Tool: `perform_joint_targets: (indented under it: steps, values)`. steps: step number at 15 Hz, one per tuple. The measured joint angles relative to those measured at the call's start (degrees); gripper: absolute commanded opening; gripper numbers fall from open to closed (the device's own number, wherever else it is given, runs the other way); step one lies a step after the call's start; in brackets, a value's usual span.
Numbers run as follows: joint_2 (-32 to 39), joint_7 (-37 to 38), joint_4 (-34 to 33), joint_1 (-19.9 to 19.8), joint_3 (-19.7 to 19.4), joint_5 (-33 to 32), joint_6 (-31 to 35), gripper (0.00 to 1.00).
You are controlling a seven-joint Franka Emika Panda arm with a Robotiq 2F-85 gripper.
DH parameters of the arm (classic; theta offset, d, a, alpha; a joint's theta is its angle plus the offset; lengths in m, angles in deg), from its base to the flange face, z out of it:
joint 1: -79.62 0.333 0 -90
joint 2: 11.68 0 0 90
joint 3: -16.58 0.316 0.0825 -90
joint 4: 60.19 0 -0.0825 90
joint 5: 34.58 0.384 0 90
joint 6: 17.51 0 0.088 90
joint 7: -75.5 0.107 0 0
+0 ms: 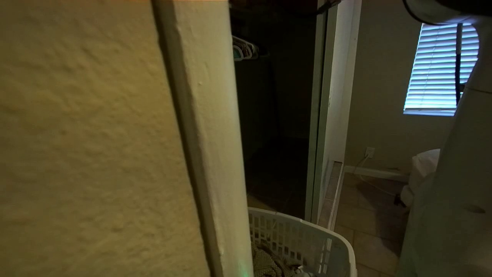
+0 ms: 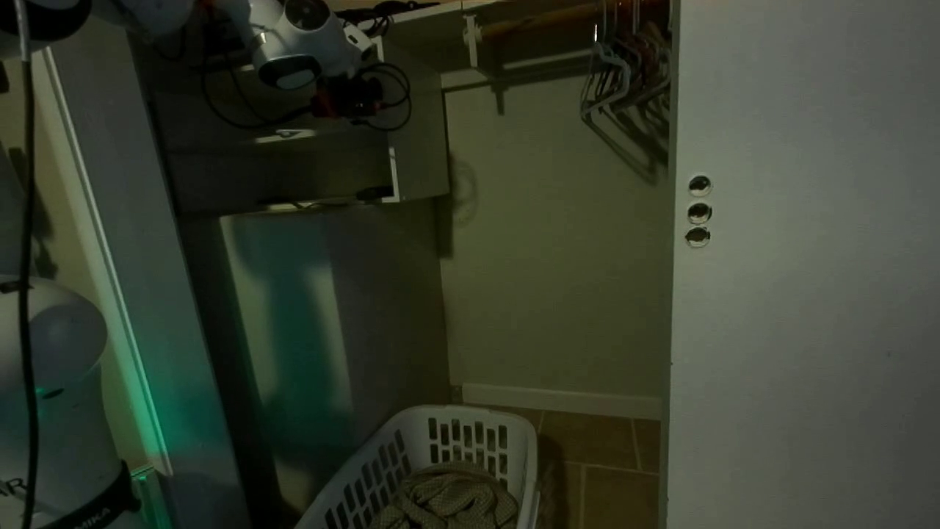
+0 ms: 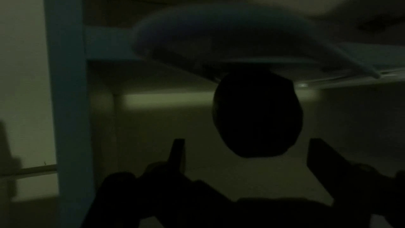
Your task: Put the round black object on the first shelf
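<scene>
Black and nearly featureless, the round object (image 3: 258, 117) shows in our wrist view before the interior of a compartment (image 3: 152, 136) of the shelving unit (image 3: 71, 110), its top meeting or overlapping a pale, blurred, curved form (image 3: 227, 30); we cannot tell whether the two are joined, nor what bears the object. The Robotiq gripper (image 3: 247, 142) has its fingers (image 3: 326, 167) spread wide, one to either side of the object in the picture, and we see a gap between it and each tip, so nothing is held. In an exterior view we find the Panda arm (image 2: 294, 51) extended in front of the shelving unit, near its top. Both exterior views give us a white plastic laundry basket (image 2: 477, 413), with rumpled, textured cloth (image 2: 455, 499) inside it. Where we see the arm before the unit, hangers (image 2: 626, 77) hang from a rod (image 2: 543, 24) farther right, and a white door panel (image 2: 800, 330) fills the right-hand side.
</scene>
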Motion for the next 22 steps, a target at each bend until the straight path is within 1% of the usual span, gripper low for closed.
perform_joint_targets:
  steps: [2, 5, 7, 9, 13, 14, 16, 19, 21, 22]
  values:
    - [-0.2, 0.59, -0.03, -0.03, 0.0, -0.56, -0.06, 1.0]
    - [-0.93, 3.86, -0.02, -0.28, -0.12, -4.14, -0.84, 1.0]
    - [-2.16, 7.09, 0.08, -0.73, -0.44, -7.42, -2.59, 1.0]
    - [-4.21, 10.04, 0.42, -1.43, -0.95, -9.86, -5.81, 1.0]
    - [-9.79, 15.29, 1.95, -3.98, -1.62, -13.8, -16.25, 1.0]
    - [-11.39, 16.61, 2.44, -4.67, -1.97, -14.96, -20.0, 1.0]
    - [-14.59, 18.48, 2.95, -5.79, -3.56, -18.73, -29.76, 1.0]
    - [-18.75, 21.73, 3.22, -7.99, -5.24, -26.12, -41.69, 1.0]
    - [-20.75, 23.23, 3.23, -8.68, -5.85, -29.77, -46.62, 1.0]
    - [-21.49, 23.5, 3.24, -8.66, -6.08, -30.45, -48.28, 1.0]
